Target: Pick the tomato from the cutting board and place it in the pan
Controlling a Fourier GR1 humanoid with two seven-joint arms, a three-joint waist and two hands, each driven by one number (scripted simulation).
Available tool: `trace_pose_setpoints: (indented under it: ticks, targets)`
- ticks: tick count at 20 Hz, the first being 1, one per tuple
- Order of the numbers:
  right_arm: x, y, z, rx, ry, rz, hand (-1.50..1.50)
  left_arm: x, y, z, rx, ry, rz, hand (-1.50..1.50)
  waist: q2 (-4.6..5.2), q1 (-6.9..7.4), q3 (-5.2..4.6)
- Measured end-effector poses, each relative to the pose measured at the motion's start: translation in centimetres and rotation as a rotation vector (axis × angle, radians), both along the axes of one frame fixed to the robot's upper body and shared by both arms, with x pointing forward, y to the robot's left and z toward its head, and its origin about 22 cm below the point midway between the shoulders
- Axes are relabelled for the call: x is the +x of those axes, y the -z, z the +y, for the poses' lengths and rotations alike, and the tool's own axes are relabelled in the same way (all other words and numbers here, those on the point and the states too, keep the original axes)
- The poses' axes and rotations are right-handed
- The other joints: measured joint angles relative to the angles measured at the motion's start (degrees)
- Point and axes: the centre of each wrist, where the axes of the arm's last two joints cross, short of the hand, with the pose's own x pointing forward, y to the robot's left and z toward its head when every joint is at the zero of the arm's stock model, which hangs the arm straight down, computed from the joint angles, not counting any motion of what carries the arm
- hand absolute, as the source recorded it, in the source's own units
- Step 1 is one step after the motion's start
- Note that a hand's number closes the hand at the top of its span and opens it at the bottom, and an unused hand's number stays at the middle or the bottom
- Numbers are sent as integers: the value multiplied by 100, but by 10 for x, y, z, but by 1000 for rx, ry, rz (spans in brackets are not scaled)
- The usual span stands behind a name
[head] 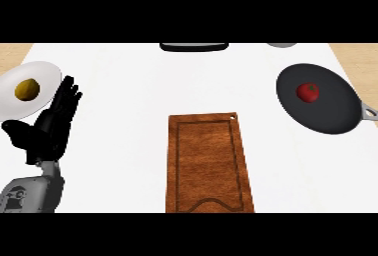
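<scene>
1. On the right side of the counter [133,100], I saw the tomato [308,92] lying inside the dark pan [332,115], a little toward its far part.
2. The pan's handle [368,113] pointed to the right edge of the view.
3. The wooden cutting board [209,165] lay in the middle, near me, with its long side running from near to far, and nothing was on it.
4. My left hand [52,122] stood at the left side, its fingers straight and spread, pointing to the far side, and it held nothing.
5. Its fingertips [70,85] overlapped the near right rim of a white plate [44,75] in my view; I could not tell if they touched it.
6. On this plate lay a small yellow-brown fruit [27,89].
7. At the far edge I saw a dark object [193,47] and a grey round one [281,44], both cut by the edge.
8. My right hand did not show in the view.
</scene>
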Motion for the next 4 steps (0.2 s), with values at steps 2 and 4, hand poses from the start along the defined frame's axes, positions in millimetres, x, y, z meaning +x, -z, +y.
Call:
trace_pose_setpoints:
  ticks: [2,4]
  targets:
    - [-9,2,3,0,-8,13,-150,6,-3,-1,-1,-4,0,0,6,-6,-3]
    - [-21,-2,2,-21,-15,24,-150,3,0,-3,1,-6,1,0,4,-9,-3]
